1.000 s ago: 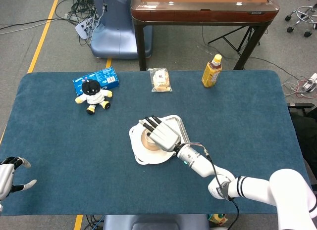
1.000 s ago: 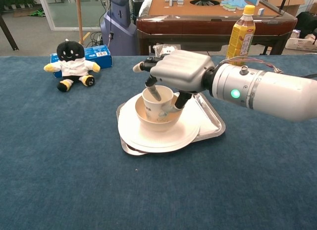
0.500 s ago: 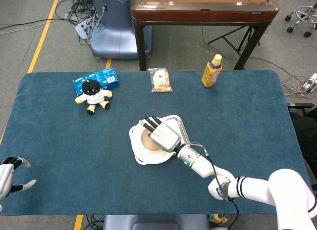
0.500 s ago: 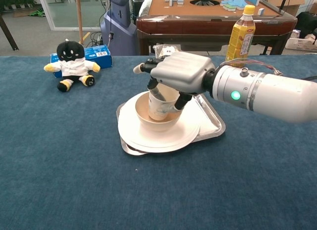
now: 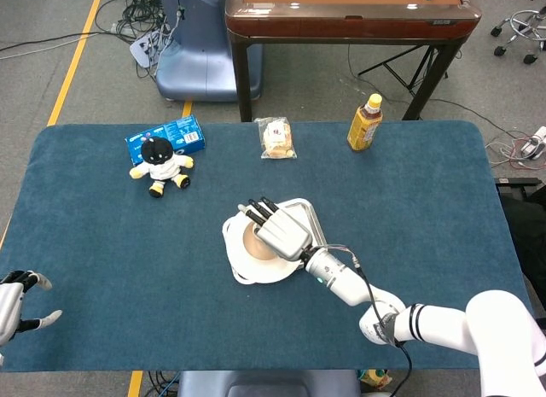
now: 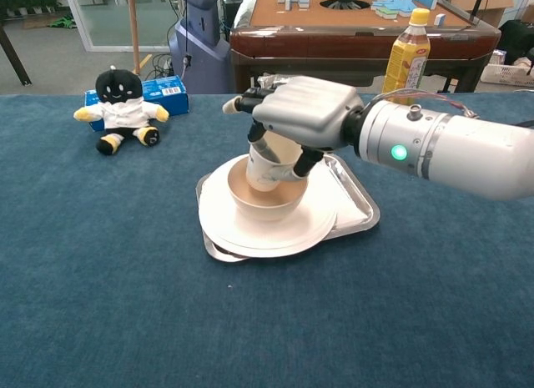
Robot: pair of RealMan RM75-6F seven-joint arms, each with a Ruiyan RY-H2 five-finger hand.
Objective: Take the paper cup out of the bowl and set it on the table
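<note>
Bare table [image 6: 125, 304] left of the plate [image 6: 229, 229].

Paper cup [image 6: 264, 167]: upper part hidden under the right robot hand [image 6: 300, 114]; head view concealed it entirely. Left robot hand [image 5: 15, 305]: cut off by the head view's left edge. Snack packet [image 5: 277, 138]: label too small to read.

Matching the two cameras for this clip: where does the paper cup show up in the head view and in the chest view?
Head view: the paper cup is hidden under the right hand, over the bowl at table centre.
Chest view: the paper cup shows just left of centre, tilted, gripped by the right hand above the bowl.
Shared landmark: the yellow bottle at the table's far edge.
</note>
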